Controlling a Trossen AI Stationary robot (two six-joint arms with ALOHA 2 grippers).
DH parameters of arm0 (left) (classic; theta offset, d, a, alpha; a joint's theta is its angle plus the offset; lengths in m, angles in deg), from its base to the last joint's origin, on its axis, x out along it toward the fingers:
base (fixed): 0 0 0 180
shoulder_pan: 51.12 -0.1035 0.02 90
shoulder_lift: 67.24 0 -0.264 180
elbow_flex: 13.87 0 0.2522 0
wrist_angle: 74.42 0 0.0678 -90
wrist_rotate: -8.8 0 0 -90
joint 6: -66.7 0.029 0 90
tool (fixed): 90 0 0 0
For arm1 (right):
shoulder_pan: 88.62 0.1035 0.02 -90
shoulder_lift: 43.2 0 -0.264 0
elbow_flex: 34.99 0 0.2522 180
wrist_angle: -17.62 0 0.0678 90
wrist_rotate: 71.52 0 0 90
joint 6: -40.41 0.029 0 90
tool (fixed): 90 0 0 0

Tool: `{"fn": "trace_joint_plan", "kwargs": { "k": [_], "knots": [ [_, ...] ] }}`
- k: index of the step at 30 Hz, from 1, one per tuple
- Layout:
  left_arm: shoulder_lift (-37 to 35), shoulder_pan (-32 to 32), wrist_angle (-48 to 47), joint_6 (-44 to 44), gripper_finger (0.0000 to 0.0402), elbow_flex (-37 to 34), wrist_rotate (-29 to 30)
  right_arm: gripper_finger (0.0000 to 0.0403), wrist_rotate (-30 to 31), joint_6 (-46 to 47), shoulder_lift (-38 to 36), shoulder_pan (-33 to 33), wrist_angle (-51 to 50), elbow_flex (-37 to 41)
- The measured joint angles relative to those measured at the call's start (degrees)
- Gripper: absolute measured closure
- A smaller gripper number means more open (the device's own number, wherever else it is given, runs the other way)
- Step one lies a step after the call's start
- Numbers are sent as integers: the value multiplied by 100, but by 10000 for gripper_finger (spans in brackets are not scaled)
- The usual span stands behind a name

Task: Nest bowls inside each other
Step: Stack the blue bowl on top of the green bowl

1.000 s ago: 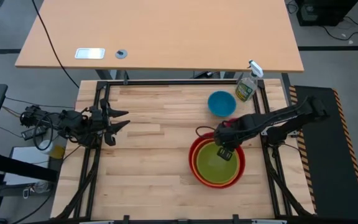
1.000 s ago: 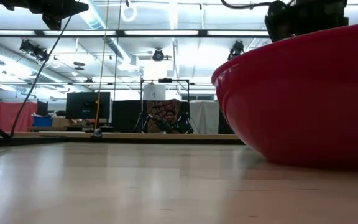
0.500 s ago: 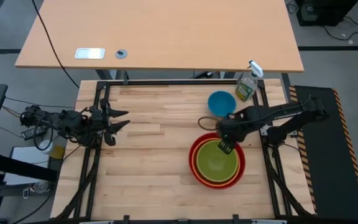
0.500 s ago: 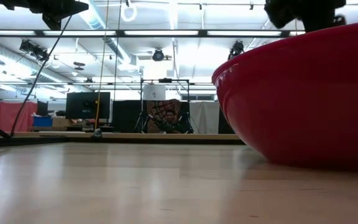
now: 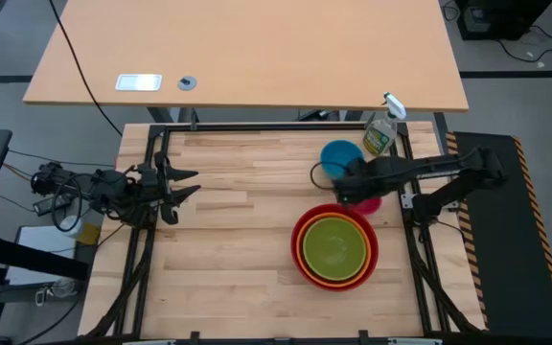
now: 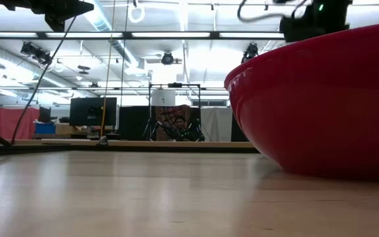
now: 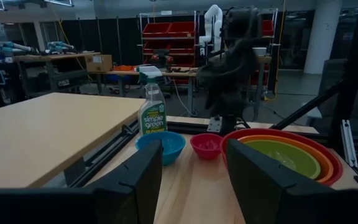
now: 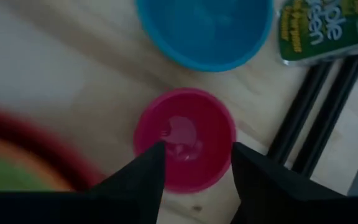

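A red bowl (image 5: 298,251) holds an orange bowl (image 5: 305,264) and, inside that, a lime green bowl (image 5: 333,247); the stack rests on the table at the right. Beyond it stand a blue bowl (image 5: 339,157) and a small pink bowl (image 8: 185,138), each on its base. My right gripper (image 8: 194,180) hangs open above the pink bowl (image 5: 370,203), pointing steeply down, with a finger over each side of it and touching nothing. At the table's left edge my left gripper (image 7: 194,180) waits open and level.
A clear spray bottle (image 5: 380,132) with greenish liquid stands at the far right corner, beside the blue bowl. The black frame rails (image 8: 319,106) run along the table's right edge close to the pink bowl. Bare wood (image 5: 228,240) spreads over the middle and left.
My right gripper has left the spot over the green bowl's far rim and gone up and toward the table's far edge, turning as it went, until it hangs over the pink bowl. The nested stack stays where it was.
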Motion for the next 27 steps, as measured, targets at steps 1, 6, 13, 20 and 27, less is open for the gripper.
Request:
{"fn": "trace_joint_plan", "kwargs": {
  "k": [1, 6, 13, 20, 27],
  "knots": [
    [0, 0, 2, -20, 221, 0, 0, 220, -4, -2, 0, -169, 92, 104],
    [0, 0, 17, -62, 221, 0, -2, 228, 225, 240, -11, -986, 707, 528],
    [0, 0, -24, -82, 221, 0, -2, 223, 495, 304, -11, -1934, 1317, 1205],
    [1, 0, -68, -80, 221, 0, 0, 199, 586, -119, -13, -2427, 2834, 2039],
    [2, 0, -75, -84, 221, 0, -1, 184, 521, -265, -11, -2904, 3536, 2498]
  ]
}}
